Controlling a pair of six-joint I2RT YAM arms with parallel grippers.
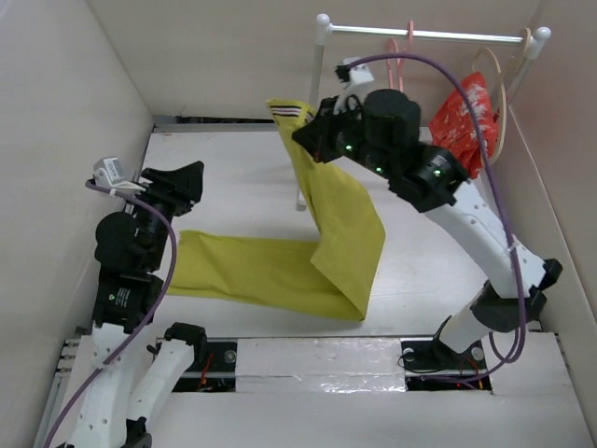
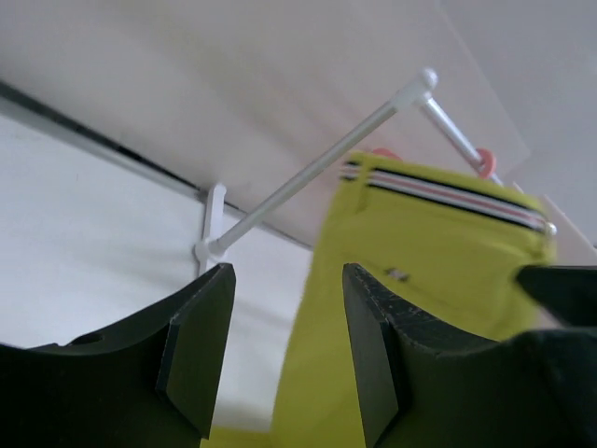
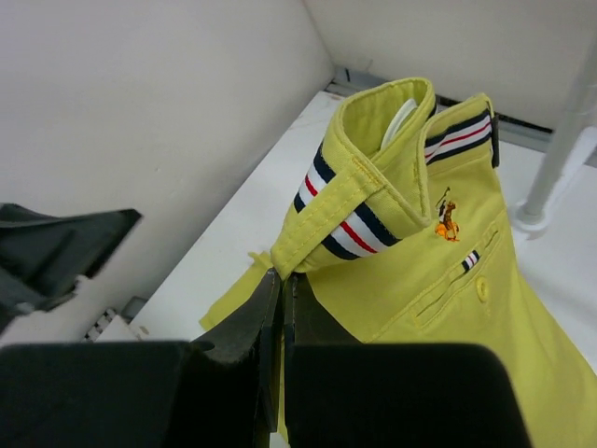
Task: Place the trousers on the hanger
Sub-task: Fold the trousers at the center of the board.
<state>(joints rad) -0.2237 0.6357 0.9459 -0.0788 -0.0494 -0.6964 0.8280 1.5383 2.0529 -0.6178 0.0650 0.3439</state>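
Observation:
The mustard-yellow trousers (image 1: pixel 340 224) hang from my right gripper (image 1: pixel 312 131), which is shut on the edge just below the striped waistband (image 3: pixel 347 227). The pinch itself shows in the right wrist view (image 3: pixel 283 280). Their legs trail down and lie flat on the table toward the left (image 1: pixel 242 266). My left gripper (image 1: pixel 193 184) hovers above the leg ends, open, with nothing between its fingers (image 2: pixel 201 345). In its view the lifted trousers (image 2: pixel 438 252) are ahead of it. The pink hanger (image 1: pixel 401 56) hangs on the rack rail behind my right arm.
A white clothes rack (image 1: pixel 424 35) stands at the back, its post (image 2: pixel 308 182) beside the lifted trousers. A red patterned garment (image 1: pixel 462 117) hangs on a beige hanger (image 1: pixel 501 89) at the rack's right end. Walls close in on the left, back and right.

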